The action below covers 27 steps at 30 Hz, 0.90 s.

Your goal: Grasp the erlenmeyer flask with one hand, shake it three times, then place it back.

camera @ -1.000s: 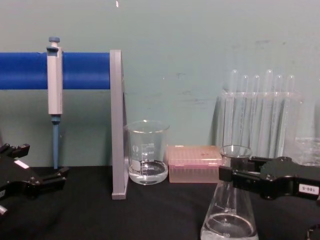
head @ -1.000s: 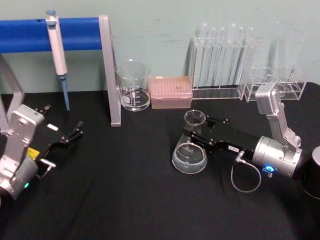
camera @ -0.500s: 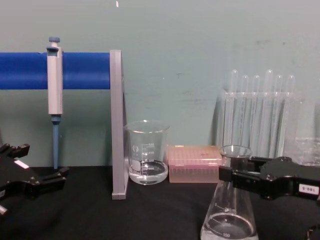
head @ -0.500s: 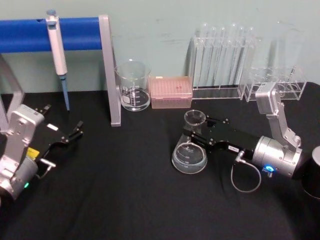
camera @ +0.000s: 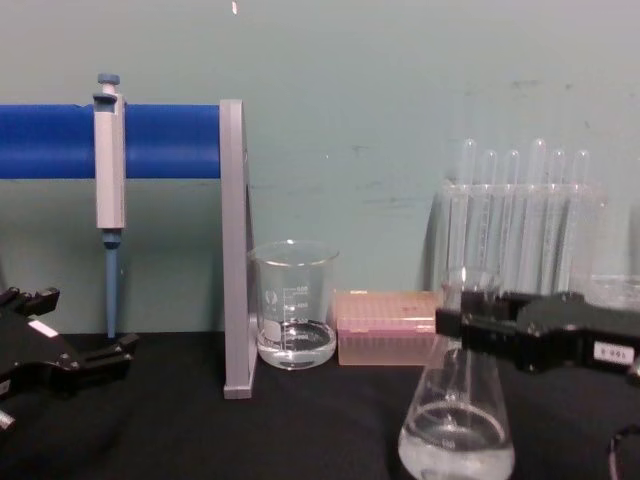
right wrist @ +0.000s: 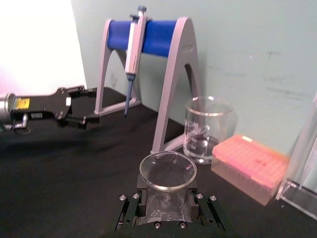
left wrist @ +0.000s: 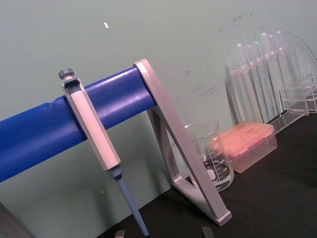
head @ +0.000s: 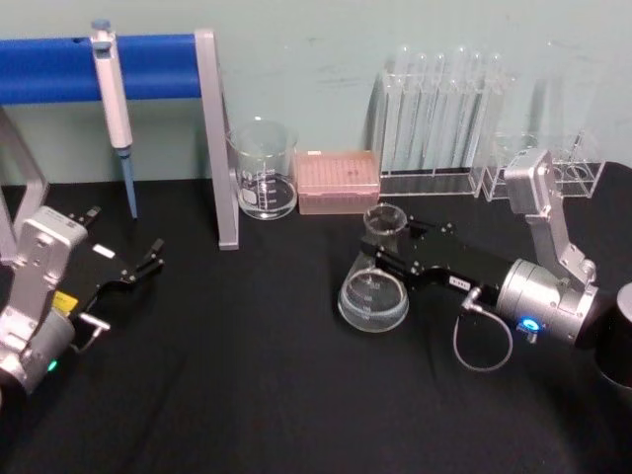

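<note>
While the erlenmeyer flask (head: 372,296) is toward 3 o'clock of the table (head: 247,395), with a little liquid in its base | right hand (head: 383,257) clamped on its neck, reaching in from the flask's 4 o'clock | beaker (head: 264,170) at its 11 o'clock | left gripper (head: 143,265) idle at the table's 9 o'clock, jaws apart

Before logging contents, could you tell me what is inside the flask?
A shallow layer of clear liquid sits in the flask base. The right gripper clamps the neck, covering the inside there. Left gripper idles far left.
</note>
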### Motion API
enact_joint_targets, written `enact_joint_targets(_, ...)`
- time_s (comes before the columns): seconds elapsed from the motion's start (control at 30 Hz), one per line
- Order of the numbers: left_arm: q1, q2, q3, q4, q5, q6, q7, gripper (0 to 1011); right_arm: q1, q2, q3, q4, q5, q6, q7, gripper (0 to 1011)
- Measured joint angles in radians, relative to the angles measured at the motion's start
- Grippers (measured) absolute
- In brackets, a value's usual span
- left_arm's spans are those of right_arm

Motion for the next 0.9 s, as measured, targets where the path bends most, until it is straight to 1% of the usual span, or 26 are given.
enact_joint_targets(0.23,0.000,0.000,0.000,0.000,0.000,0.000,0.000,1001,-0.035,0.007,0.025,-0.100,-0.007,0.029,-0.080,453)
enact_joint_targets(0.33,0.000,0.000,0.000,0.000,0.000,0.000,0.000,1001,-0.060,0.007,0.044,-0.163,-0.020,0.049,-0.142,453)
enact_joint_targets(0.37,0.000,0.000,0.000,0.000,0.000,0.000,0.000,1001,-0.060,0.007,0.044,-0.163,-0.020,0.049,-0.142,453)
enact_joint_targets(0.47,0.000,0.000,0.000,0.000,0.000,0.000,0.000,1001,-0.089,0.000,0.064,-0.223,-0.042,0.069,-0.214,453)
enact_joint_targets(0.57,0.000,0.000,0.000,0.000,0.000,0.000,0.000,1001,-0.108,-0.009,0.076,-0.255,-0.060,0.080,-0.259,453)
enact_joint_targets(0.6,0.000,0.000,0.000,0.000,0.000,0.000,0.000,1001,-0.120,-0.016,0.083,-0.274,-0.074,0.086,-0.287,453)
enact_joint_targets(0.7,0.000,0.000,0.000,0.000,0.000,0.000,0.000,1001,-0.135,-0.028,0.093,-0.294,-0.090,0.094,-0.319,453)
enact_joint_targets(0.9,0.000,0.000,0.000,0.000,0.000,0.000,0.000,1001,-0.149,-0.045,0.105,-0.310,-0.108,0.102,-0.336,453)
